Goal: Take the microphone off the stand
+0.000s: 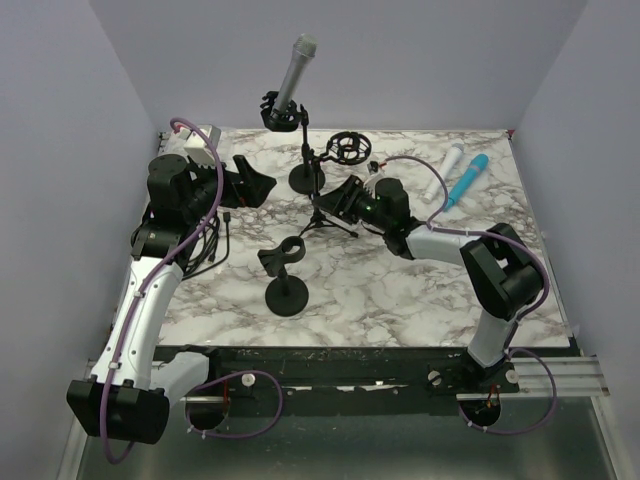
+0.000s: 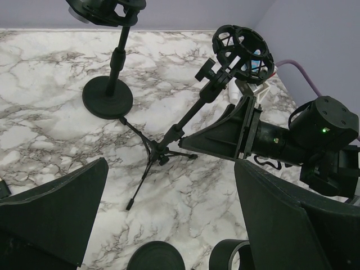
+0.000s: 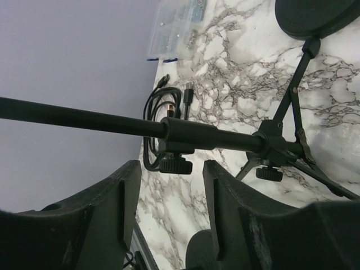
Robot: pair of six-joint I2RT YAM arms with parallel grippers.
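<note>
Beside the tripod stand (image 3: 214,136), right claw (image 3: 171,174) gapes open.

microphone (image 1: 297,70): silver-grey, mesh head up, tilted, seated in clip | stand (image 1: 302,180): black, round base, upright pole, clip on top | place: just behind the tripod stand (image 1: 326,224), slightly to its left
</note>
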